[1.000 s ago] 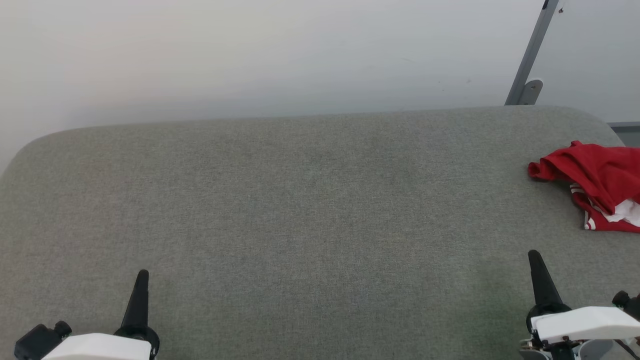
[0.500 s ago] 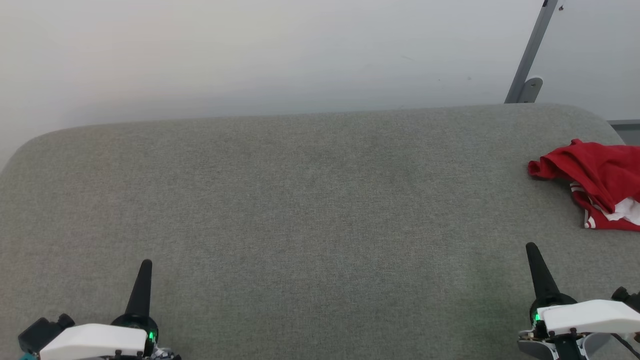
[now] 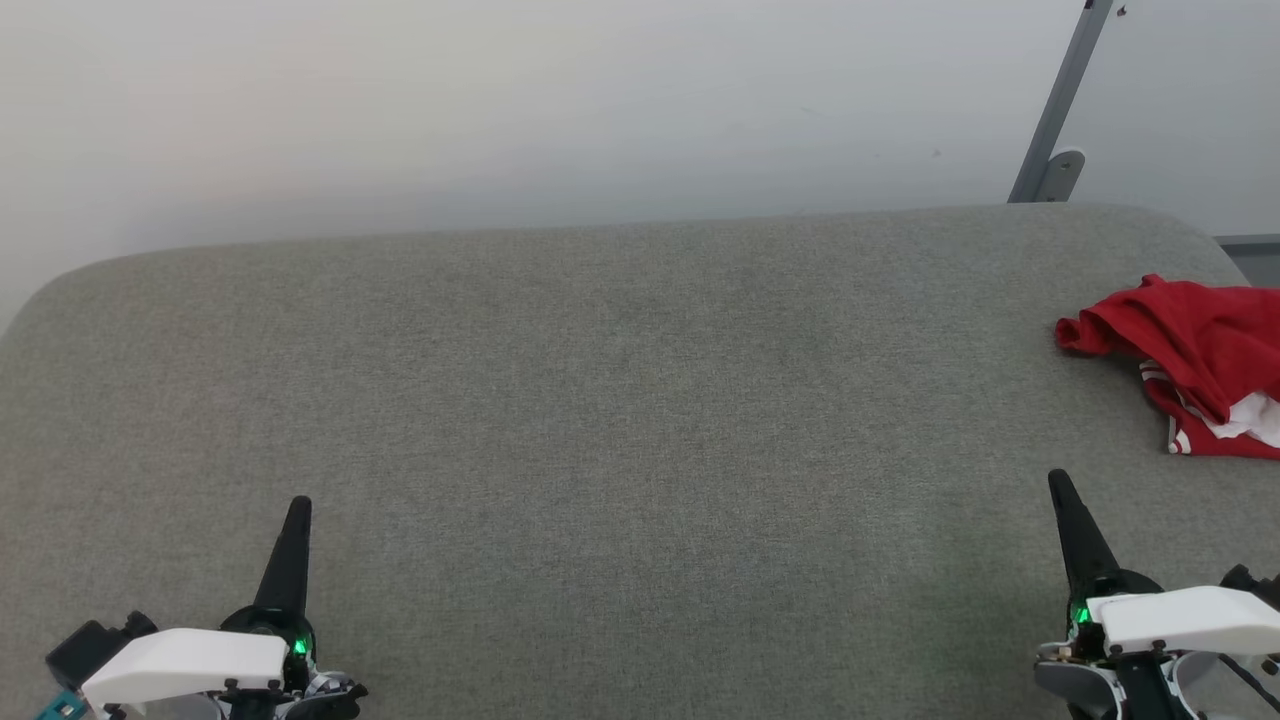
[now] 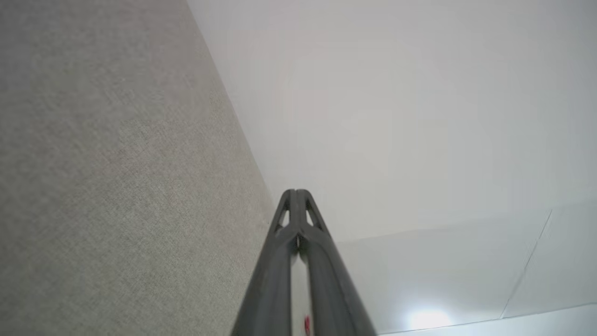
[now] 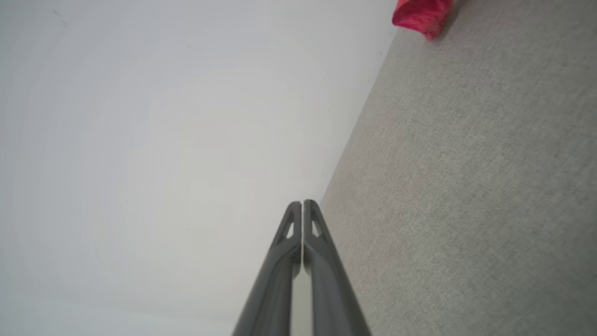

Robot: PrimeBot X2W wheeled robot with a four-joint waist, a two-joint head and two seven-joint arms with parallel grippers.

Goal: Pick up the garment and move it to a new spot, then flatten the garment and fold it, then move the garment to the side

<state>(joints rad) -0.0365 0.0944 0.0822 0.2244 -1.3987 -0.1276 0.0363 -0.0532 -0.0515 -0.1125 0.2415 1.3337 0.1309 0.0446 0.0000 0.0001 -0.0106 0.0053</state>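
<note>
The garment (image 3: 1195, 350), red with white patches and striped trim, lies crumpled at the far right of the grey fabric surface (image 3: 640, 420), cut off by the head view's edge. A red corner of the garment (image 5: 422, 16) shows at the top of the right wrist view. My left gripper (image 3: 298, 506) sits at the lower left, shut and holding nothing, its fingers pressed together (image 4: 296, 193). My right gripper (image 3: 1056, 480) is at the lower right, also shut and holding nothing (image 5: 302, 204), a short way in front of the garment and apart from it.
A pale wall rises behind the padded surface's rounded far edge. A grey metal post (image 3: 1060, 110) with a bracket stands at the back right corner. The surface drops off at its rounded left and right ends.
Both grippers have moved forward, up the head view, by a small amount, and green lights now show on their wrists. The garment lies as before.
</note>
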